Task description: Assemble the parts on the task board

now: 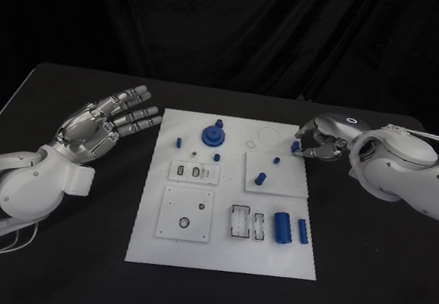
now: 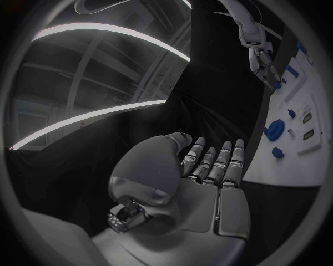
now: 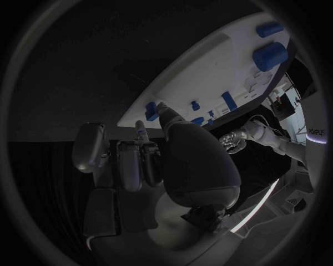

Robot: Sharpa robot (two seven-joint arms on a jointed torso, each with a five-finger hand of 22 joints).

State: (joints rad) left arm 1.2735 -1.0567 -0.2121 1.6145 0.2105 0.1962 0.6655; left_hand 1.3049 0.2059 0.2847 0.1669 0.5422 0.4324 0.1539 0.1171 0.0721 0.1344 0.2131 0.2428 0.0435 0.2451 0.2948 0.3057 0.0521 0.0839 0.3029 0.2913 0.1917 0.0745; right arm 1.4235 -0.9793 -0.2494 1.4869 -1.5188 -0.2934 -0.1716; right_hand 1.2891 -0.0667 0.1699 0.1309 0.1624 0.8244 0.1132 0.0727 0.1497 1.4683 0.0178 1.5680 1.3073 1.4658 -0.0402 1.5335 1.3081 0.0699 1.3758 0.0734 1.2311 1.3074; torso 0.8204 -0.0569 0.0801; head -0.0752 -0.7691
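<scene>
Right hand: the right hand (image 1: 317,144) sits at the far right corner of the task board (image 1: 222,255), fingers curled in around a small blue part (image 1: 294,146); the right wrist view shows a small blue piece at the fingertips (image 3: 152,108), though whether it is pinched, and how firm any hold is, I cannot tell.
Left hand: the left hand (image 1: 106,126) hovers off the board's left edge, fingers spread and straight, holding nothing.
Board: white plate in the middle of the black bench (image 1: 75,87); a blue gear-like part (image 1: 214,134) stands near its far edge, a small blue peg (image 1: 261,178) on the raised square plate, and two blue cylinders (image 1: 290,228) lie near the right edge.
Step, judged: picking up or seating the small part at the corner.
Risk: a light fingertip pinch on so small a piece may let it twist or drop and roll off the board edge just beside it.
</scene>
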